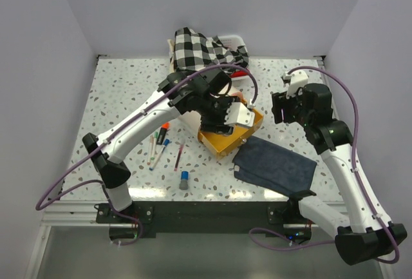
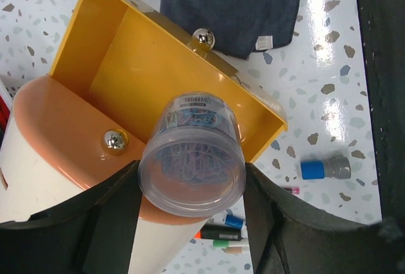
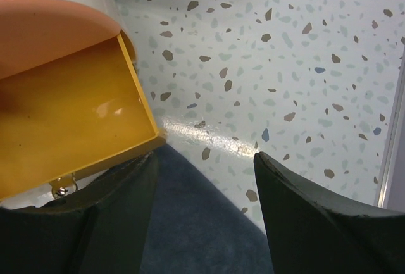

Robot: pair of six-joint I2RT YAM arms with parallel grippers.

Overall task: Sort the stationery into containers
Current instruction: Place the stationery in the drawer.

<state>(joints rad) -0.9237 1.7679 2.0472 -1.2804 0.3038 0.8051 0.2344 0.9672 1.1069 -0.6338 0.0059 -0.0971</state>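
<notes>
The left gripper (image 2: 190, 188) is pinching a small clear round plastic pot (image 2: 193, 150) over the open yellow drawer (image 2: 79, 40). Released tilting, it's risking rolling out

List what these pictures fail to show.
Top view: the left arm hides part of the yellow drawer, and the pens are too small to count.
Left wrist view: the pot has a label too small to read; the pot and a finger hide most of the pens.
Right wrist view: the blue cloth runs off the bottom edge.
</notes>
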